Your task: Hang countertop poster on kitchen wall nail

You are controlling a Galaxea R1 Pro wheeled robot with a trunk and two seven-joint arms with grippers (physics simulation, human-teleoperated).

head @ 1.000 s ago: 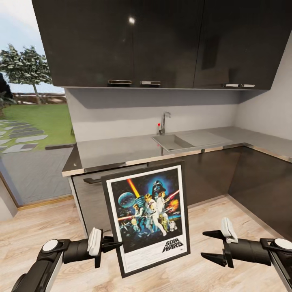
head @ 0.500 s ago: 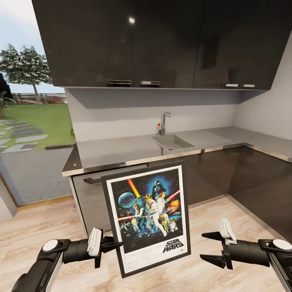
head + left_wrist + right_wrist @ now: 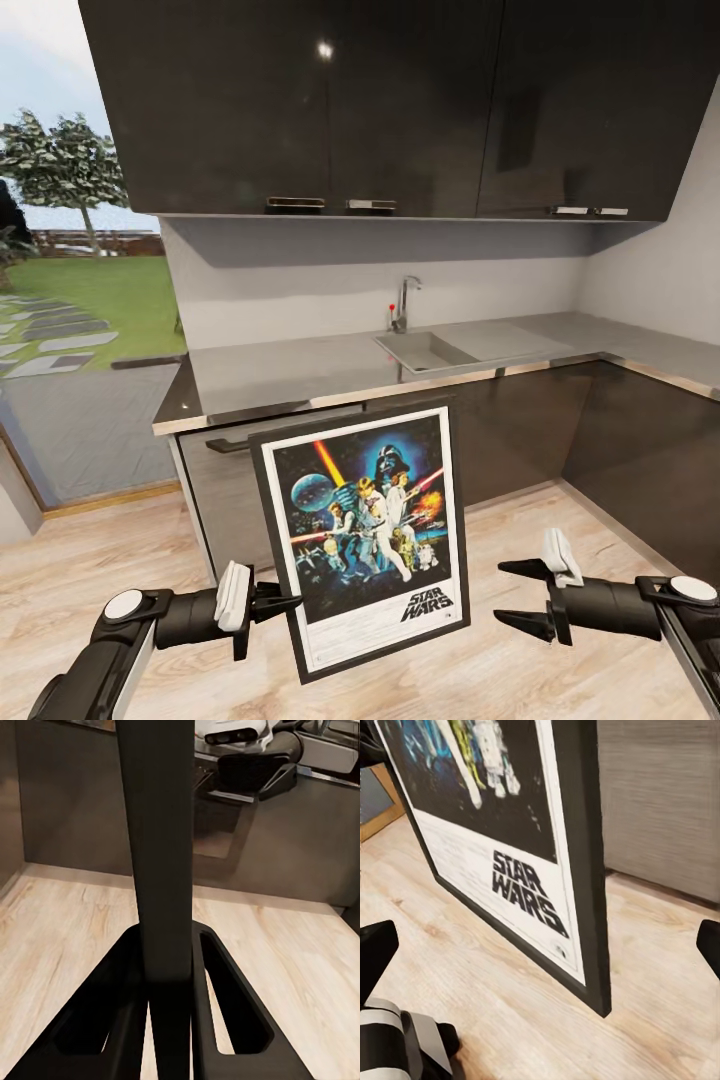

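Poster [image 3: 362, 535] hangs in the air in front of the dark lower cabinets [image 3: 520, 430], held upright with a slight lean, its top edge about level with the worktop's metallic front edge in the head view. Its face shows the blue artwork, white border and black "STAR WARS" logo. Its lower left edge sits between the fingers of the left gripper [image 3: 285, 604], which is clamped on the thin black frame. The left wrist view looks along the frame's edge [image 3: 161, 855], running straight up between the 2 black fingers [image 3: 229, 1005] pressed against it on both sides.

The right gripper [image 3: 522, 597] hangs just right of the poster's lower right corner, apart from it, with its 2 fingers spread wide and nothing between them. The right wrist view shows the poster's lower corner [image 3: 529, 889] close ahead at an angle, logo readable, with the fingertips at the edges of the frame.

Below lies a pale wood floor [image 3: 520, 680]. Behind the poster the countertop [image 3: 300, 370] runs along the wall and turns a corner at the right, with a recessed sink [image 3: 425, 350] and a chrome tap [image 3: 404, 302]. Dark upper cabinets [image 3: 350, 100] hang above. At left, a large window [image 3: 70, 300] shows lawn and trees.
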